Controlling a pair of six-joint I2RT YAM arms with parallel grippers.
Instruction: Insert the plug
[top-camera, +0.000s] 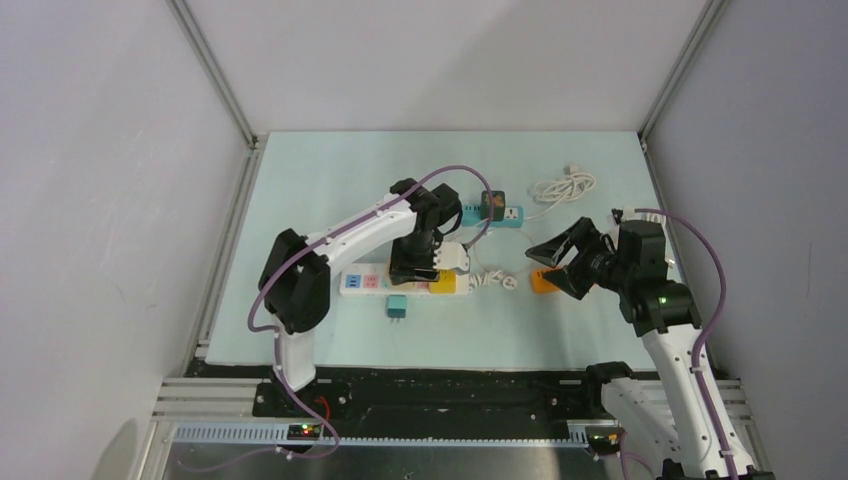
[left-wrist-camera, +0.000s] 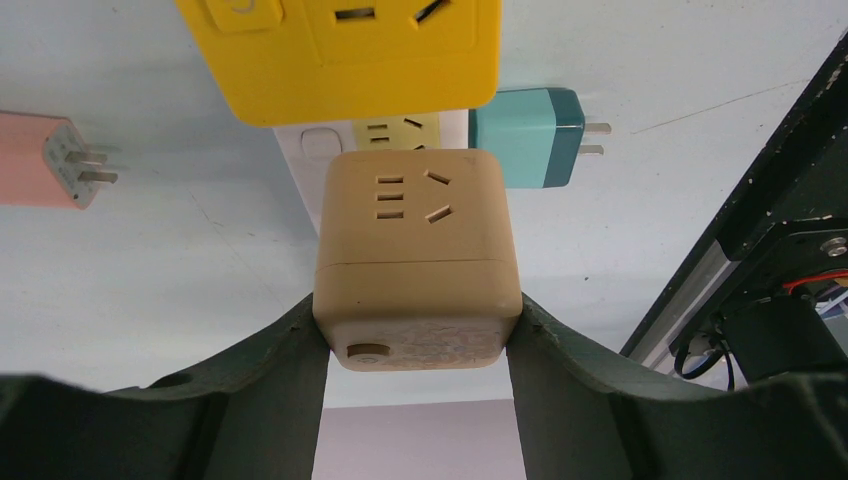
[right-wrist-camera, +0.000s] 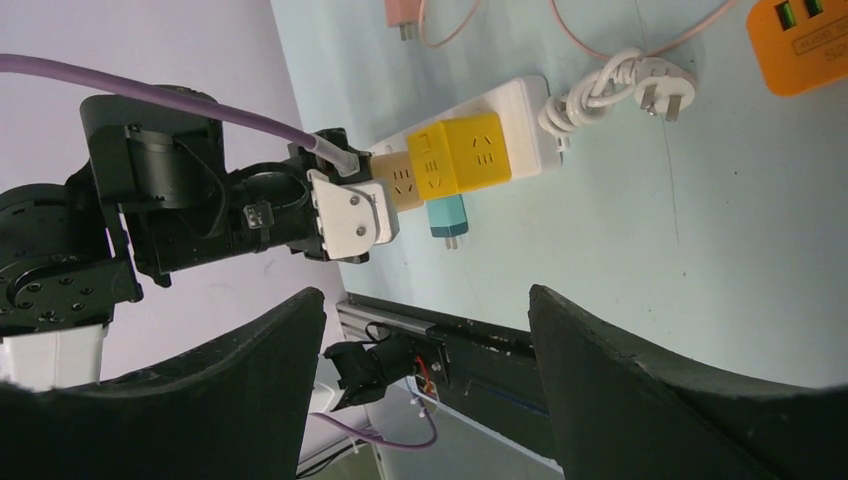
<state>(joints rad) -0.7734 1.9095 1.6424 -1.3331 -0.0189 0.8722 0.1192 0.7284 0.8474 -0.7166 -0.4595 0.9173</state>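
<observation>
My left gripper (left-wrist-camera: 415, 335) grips the tan cube adapter (left-wrist-camera: 415, 250) by its sides, over the white power strip (left-wrist-camera: 298, 185), just beside the yellow cube (left-wrist-camera: 340, 55) and near a teal charger (left-wrist-camera: 525, 137). One socket face points at my wrist camera. The right gripper (top-camera: 555, 262) gapes empty.

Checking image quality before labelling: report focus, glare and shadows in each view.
Top external: even, soft light, faint shadows, no glare; the teal plug looks small and coarse. Left wrist: tan cube adapter sharp, left tool dark. Right wrist: power strip sharp, right tool dark and slightly soft.
</observation>
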